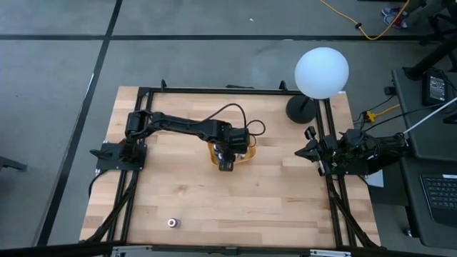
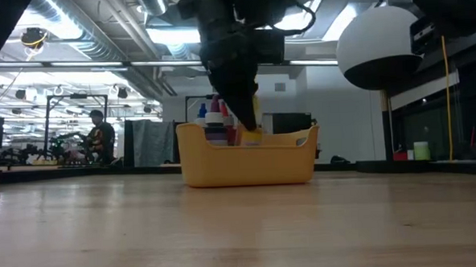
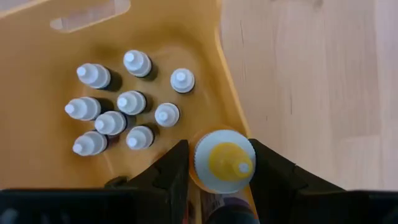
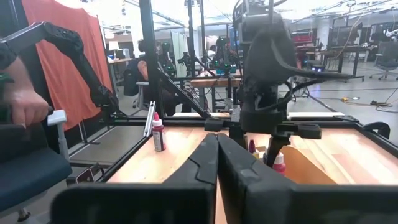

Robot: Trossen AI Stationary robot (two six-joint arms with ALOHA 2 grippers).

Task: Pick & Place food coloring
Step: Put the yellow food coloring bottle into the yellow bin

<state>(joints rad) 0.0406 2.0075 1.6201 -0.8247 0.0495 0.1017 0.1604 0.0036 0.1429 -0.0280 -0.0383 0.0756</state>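
Lone bottle [image 1: 172, 223] stood on bench [image 1: 278, 193] near front edge. Mid-bench, left tool [image 3: 219, 171] clamped a yellow-tipped food coloring bottle [image 3: 224, 162] over yellow tray [image 3: 37, 37], seemingly at its rim; white-capped bottles [image 3: 132, 102] clustered inside. Right tool [image 4: 217, 155] pressed together, parked at the bench's right edge.

Camera layout: four views, one overhead, one at table level, two wrist-mounted.
High view looks straight down on the whole table [image 1: 235, 185]; low view faces level across it; the left wrist view sits close above the tray [image 3: 56, 155], shared with the low view.
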